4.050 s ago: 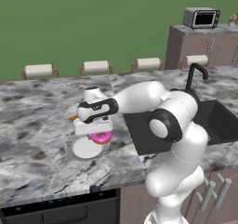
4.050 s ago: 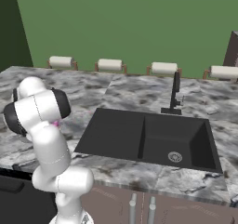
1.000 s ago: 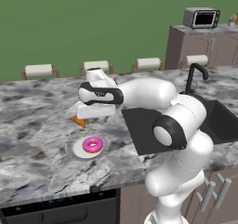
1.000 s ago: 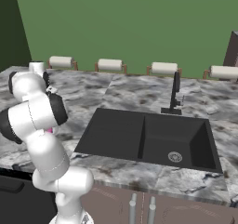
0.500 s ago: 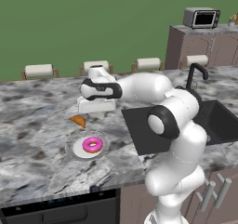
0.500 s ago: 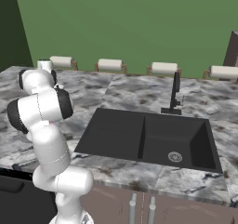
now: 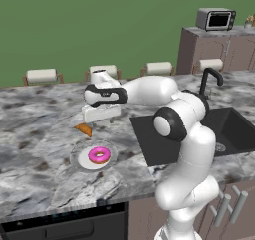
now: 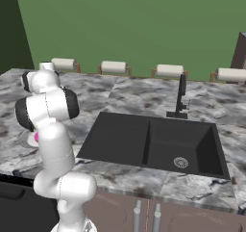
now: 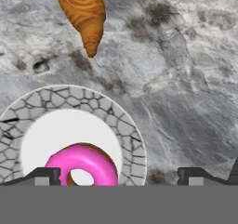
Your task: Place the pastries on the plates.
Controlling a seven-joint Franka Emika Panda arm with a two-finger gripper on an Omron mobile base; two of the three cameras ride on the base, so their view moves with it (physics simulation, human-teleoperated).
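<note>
The pink donut [image 9: 82, 165] lies on the grey-rimmed plate [image 9: 132, 144]. The croissant [image 9: 84, 14] lies on the bare surface [image 9: 186, 79] beside it. The tool [image 9: 118, 176] hangs above, spread wide and empty.

You see the pink-iced ring donut [image 7: 99, 155] lying flat on the white-centred, grey-rimmed plate [image 7: 78, 160], while the golden-brown croissant [image 7: 83, 129] lies bare on the table just beyond the plate, at about 11 o'clock from it.
</note>
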